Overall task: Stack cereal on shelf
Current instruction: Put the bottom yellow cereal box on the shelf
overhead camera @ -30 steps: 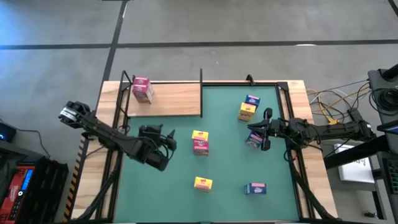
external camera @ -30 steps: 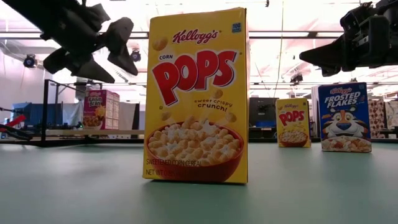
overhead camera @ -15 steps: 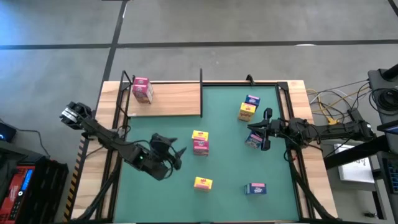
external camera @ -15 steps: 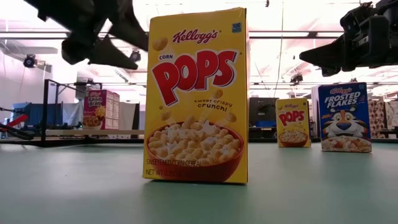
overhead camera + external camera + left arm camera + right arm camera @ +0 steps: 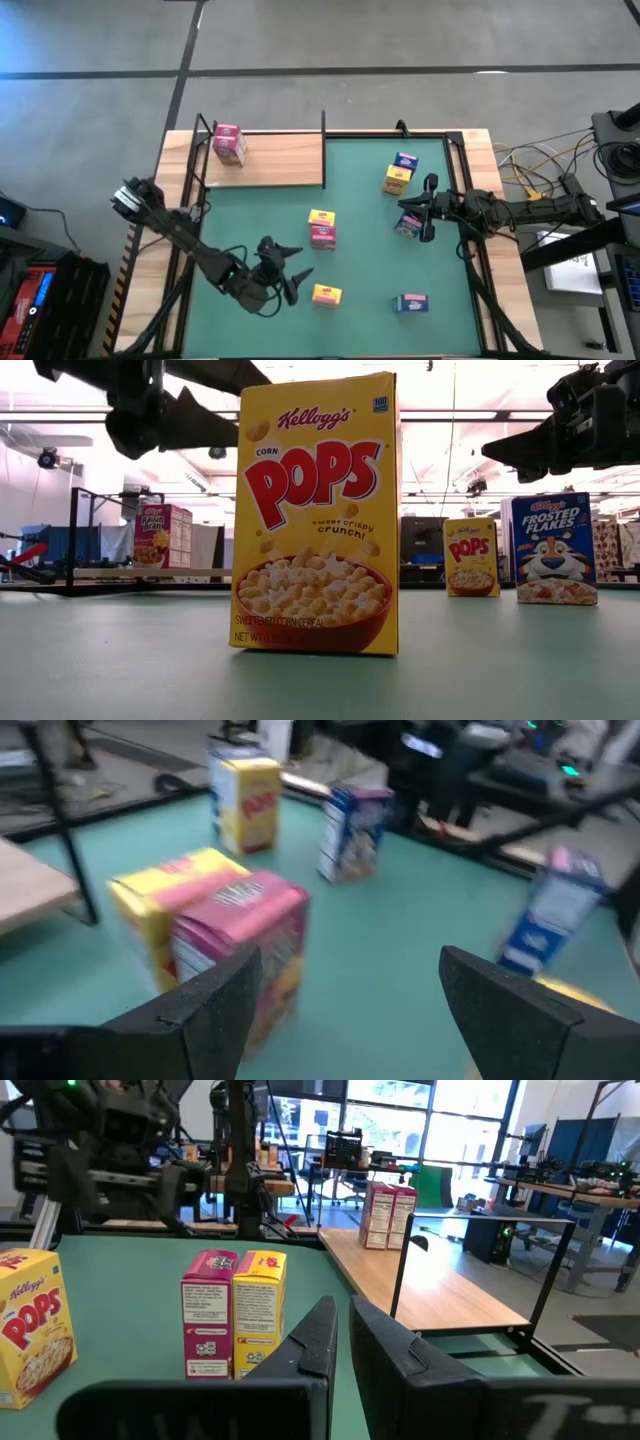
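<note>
Left gripper [image 5: 292, 275] hangs over the green mat [image 5: 360, 300] near the worktop's front-left area, just beside the yellow Corn Pops box [image 5: 326, 295] lying nearest the front edge. Its jaws stand open and hold nothing; the left wrist view confirms a wide gap between the two fingers [image 5: 215, 1005].

Right gripper [image 5: 428, 210] sits over the right side of the mat, close to a blue box [image 5: 407, 227] beneath it. Its jaws are closed, the fingers meeting with nothing between them in the right wrist view.

Shelf [image 5: 280, 160]: the light-wood board with black posts occupies the rear-left corner. Two pink Raisin Bran boxes stand on it, at its left end.

Remaining cereal on the mat:
- A yellow box and a pink box [image 5: 321, 228], touching side by side, at mid-mat.
- A blue box and a yellow box [image 5: 399, 173], touching, toward the rear right.
- A blue Frosted Flakes box [image 5: 411, 303] near the front right.

Low view: the Corn Pops box stands upright in the foreground, with the left arm above and to its left.
</note>
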Tool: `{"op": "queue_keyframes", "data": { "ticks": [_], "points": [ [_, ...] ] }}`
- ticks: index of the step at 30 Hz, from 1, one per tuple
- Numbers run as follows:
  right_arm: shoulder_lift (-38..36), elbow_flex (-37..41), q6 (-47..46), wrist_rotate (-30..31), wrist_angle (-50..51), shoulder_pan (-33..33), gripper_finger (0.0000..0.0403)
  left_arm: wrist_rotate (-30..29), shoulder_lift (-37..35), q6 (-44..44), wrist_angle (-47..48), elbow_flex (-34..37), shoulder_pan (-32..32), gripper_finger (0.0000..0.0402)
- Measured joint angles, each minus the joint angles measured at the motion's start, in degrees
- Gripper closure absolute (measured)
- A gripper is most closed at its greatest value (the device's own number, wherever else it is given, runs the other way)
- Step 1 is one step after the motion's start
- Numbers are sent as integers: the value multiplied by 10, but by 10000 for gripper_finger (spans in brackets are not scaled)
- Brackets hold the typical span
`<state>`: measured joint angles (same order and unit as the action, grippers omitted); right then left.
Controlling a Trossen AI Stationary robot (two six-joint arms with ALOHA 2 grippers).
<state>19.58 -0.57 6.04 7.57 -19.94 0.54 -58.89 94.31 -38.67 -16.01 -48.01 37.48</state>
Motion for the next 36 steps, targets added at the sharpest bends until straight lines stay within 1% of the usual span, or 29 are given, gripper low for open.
{"op": "queue_keyframes", "data": {
  "ticks": [7,10,23,25,27,29,33,36],
  "points": [
    [0,0,0,0,0,0,380,91,36,2,-30,0,6,113],
    [0,0,0,0,0,0,380,107,40,4,-37,0,6,113],
    [0,0,0,0,0,0,380,95,33,8,-41,-1,6,113],
    [0,0,0,0,0,0,380,119,33,20,-41,-8,8,113],
    [0,0,0,0,0,0,380,155,33,48,-47,-17,9,113],
    [0,0,0,0,0,0,380,167,33,74,-50,-31,9,113],
    [0,0,0,0,0,0,380,160,32,111,-28,-56,8,113],
    [0,0,0,0,0,0,380,126,32,112,-5,-59,4,115]
  ]
}}
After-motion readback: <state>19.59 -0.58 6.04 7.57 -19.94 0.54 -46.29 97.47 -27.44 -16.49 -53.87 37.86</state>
